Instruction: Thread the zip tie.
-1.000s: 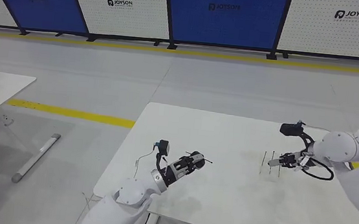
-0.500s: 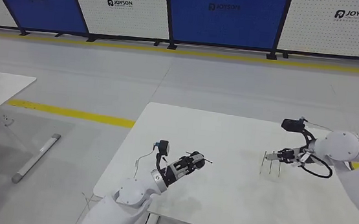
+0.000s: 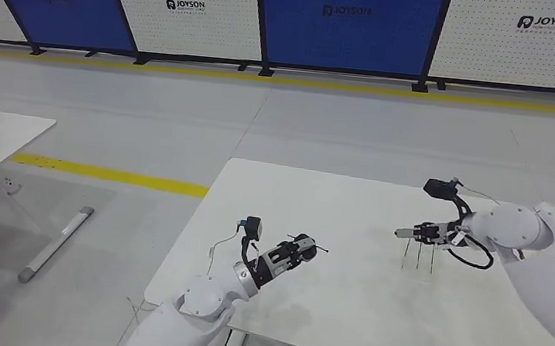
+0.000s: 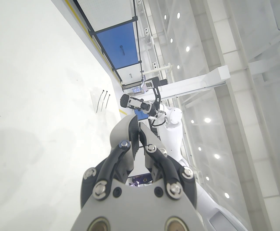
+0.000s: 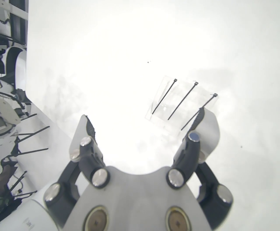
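Table (image 3: 346,300): white, flat top
Zip ties (image 5: 182,101): three black ties, side by side and apart, flat on a clear sheet (image 5: 175,94) on the table's right part (heads at the end away from the right wrist camera)
Right gripper (image 5: 144,114): above the ties, jaws spread wide, nothing held; one fingertip (image 5: 201,114) lines up with the outermost tie (image 5: 207,101), contact cannot be told
Left gripper (image 4: 137,124): near the table's left front edge, well apart from the ties, pads pressed together, another thin black tie between them
Threading: not done, all three ties lie straight and unlooped
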`<act>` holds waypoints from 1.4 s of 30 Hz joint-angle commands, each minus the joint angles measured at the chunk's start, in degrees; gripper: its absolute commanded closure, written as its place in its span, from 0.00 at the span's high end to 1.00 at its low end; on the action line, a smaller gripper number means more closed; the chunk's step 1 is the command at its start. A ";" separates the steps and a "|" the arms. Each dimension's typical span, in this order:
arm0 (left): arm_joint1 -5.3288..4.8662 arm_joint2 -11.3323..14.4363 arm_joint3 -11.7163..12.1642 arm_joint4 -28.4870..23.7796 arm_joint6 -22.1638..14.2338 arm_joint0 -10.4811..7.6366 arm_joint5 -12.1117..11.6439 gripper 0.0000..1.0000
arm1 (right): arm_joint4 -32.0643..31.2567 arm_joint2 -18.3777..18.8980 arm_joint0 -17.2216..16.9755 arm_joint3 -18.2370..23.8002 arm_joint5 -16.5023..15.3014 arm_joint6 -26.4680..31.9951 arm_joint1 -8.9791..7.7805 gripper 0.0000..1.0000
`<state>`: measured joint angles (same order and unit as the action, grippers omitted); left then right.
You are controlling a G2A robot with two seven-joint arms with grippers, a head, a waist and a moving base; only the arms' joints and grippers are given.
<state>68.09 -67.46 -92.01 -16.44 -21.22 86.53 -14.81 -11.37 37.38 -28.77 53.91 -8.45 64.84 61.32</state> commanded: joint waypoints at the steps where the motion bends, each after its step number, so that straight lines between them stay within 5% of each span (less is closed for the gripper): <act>1: 0.00 0.00 0.00 0.00 0.00 0.00 0.00 0.00 | -0.06 0.00 0.00 0.08 0.49 0.08 -0.03 1.00; 10: 0.00 0.00 0.00 0.00 0.00 0.00 0.00 0.00 | -1.50 0.34 -1.69 1.87 0.51 -2.86 -0.24 1.00; 26: 0.00 0.00 0.00 0.00 0.00 0.00 0.00 0.00 | -2.49 15.98 -20.19 15.17 -8.88 -13.71 -7.75 1.00; 37: 0.00 0.00 0.00 0.00 0.00 0.00 0.00 0.00 | -3.29 16.84 -20.94 16.21 -8.76 -13.46 -8.10 1.00; 39: 0.00 0.00 0.00 0.00 0.00 0.00 0.00 0.00 | -6.28 16.92 -21.20 17.94 -6.42 -14.83 -8.19 1.00; 42: 0.00 0.00 0.00 0.00 0.00 0.00 0.00 0.00 | -9.05 18.37 -21.91 21.63 1.11 -15.50 -8.53 1.00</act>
<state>68.09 -67.46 -92.01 -16.44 -21.22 86.53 -14.81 -19.66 55.04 -50.50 74.14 -10.97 49.06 52.94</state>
